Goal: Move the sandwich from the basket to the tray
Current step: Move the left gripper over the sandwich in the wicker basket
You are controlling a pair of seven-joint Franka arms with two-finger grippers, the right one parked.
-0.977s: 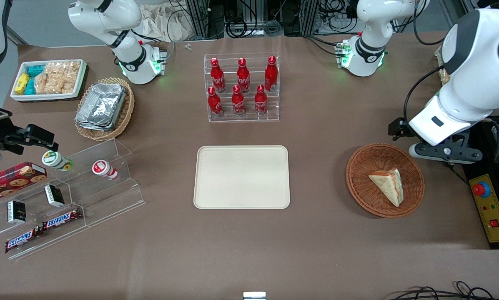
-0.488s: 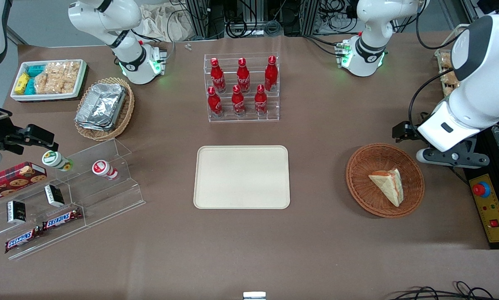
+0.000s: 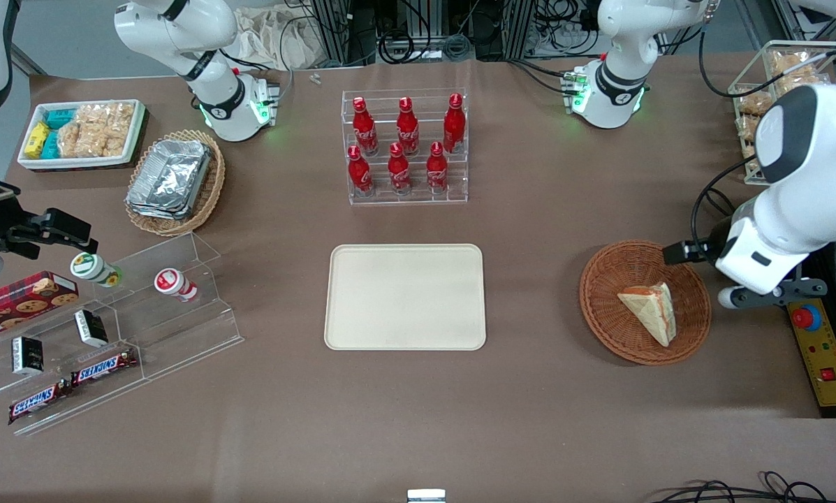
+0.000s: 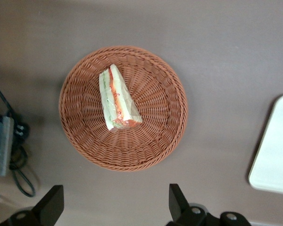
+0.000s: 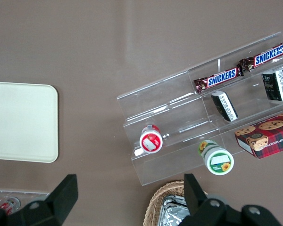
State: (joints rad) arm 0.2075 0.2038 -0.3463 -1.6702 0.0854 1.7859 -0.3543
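Gripper (image 4: pixel 114 207) of the working left arm spread wide, 2 black fingers (image 4: pixel 51 203) apart and holding nothing, hovering high above the rim of the round reddish-brown woven wicker basket (image 4: pixel 155 132). Seen from the front, mostly hidden under the white wrist housing, only a dark tip (image 3: pixel 677 253) over the basket rim (image 3: pixel 598 328), at the working arm's end of the table.

In the basket, off centre, the small triangular sandwich (image 4: pixel 117 100) of pale white bread, lying on its side, orange and green filling visible along one long edge; same wedge (image 3: pixel 649 309) in the front view, untouched by the fingers. Large flat cream-beige rectangular tray (image 3: pixel 405 296) with rounded corners well apart from the basket, mid-table, nothing on it; only 2 corners (image 4: pixel 273 150) caught by the left wrist camera, the rest cut off.

Shown best by the front view: clear acrylic rack (image 3: pixel 407 192) with 6 red bottles (image 3: pixel 398 168) farther from the camera than the tray; tan wicker basket (image 3: pixel 208 192) of foil containers; white tray (image 3: pixel 75 162) of snack packets; wire rack (image 3: pixel 767 84) partly cut off near the working arm. Shown clearly by the right wrist view: stepped clear stand (image 5: pixel 179 122) with 2 Snickers bars (image 5: pixel 218 78), 2 small pots, a red cookie box (image 5: pixel 266 137) cut off at the frame edge.

Brown matte table (image 3: pixel 529 419) covering; cables and metal framing along its farthest edge.
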